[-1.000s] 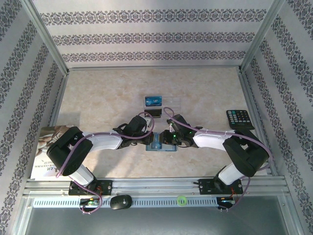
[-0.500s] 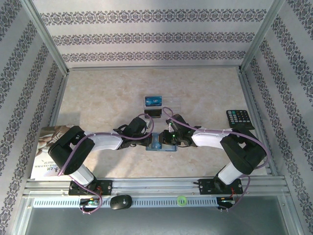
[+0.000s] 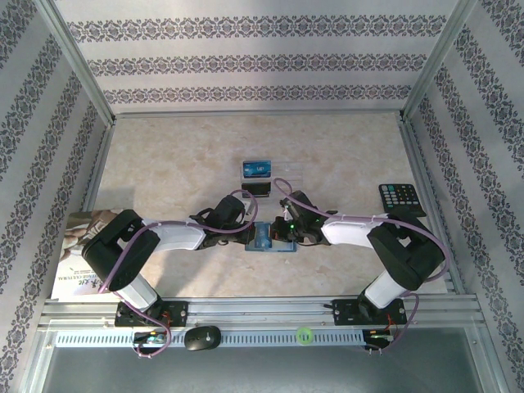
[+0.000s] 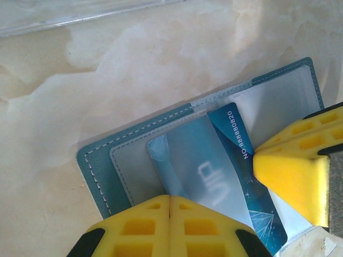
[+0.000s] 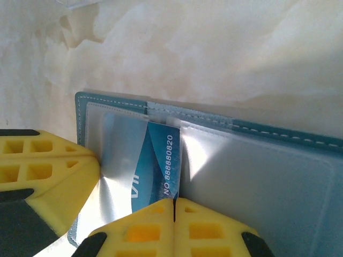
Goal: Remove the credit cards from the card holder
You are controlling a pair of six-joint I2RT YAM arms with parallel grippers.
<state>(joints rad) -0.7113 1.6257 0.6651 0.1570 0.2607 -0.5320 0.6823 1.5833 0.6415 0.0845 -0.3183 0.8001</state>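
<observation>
On the marbled table (image 3: 164, 164), top view. Item: card holder (image 3: 263, 238), teal, lying opened flat at near centre. At its left edge the left gripper (image 3: 246, 235), at its right edge the right gripper (image 3: 281, 235), both low over it. Change noted: holder and left arm lie as they did a second ago. The right arm has drawn in slightly, and its jaws, part-open then, have now come together. Judged: contact with the card just made, the draw-out not yet begun. Also present: one blue card (image 3: 256, 169) by the clear plastic sheet (image 3: 291, 173), well apart toward the far side, likely already removed; calculator (image 3: 401, 199) at right.

Left wrist view. Left gripper clenched, yellow fingertips meeting with no gap, set on the middle of the holder's clear pocket (image 4: 132, 171), at the card's covered side. Nothing visible between the tips, so it appears to be pinning rather than pinching. Item: credit card (image 4: 231, 158), dark blue, numbered, angled partway out of the pocket, one half under film. A finger of the right gripper touches its exposed side.

Right wrist view. Right gripper clenched likewise, tips resting midway along the card's exposed long side, beside the centre fold. No card edge seen between the jaws, so a true grasp cannot be confirmed. A press-and-slide is likelier.
</observation>
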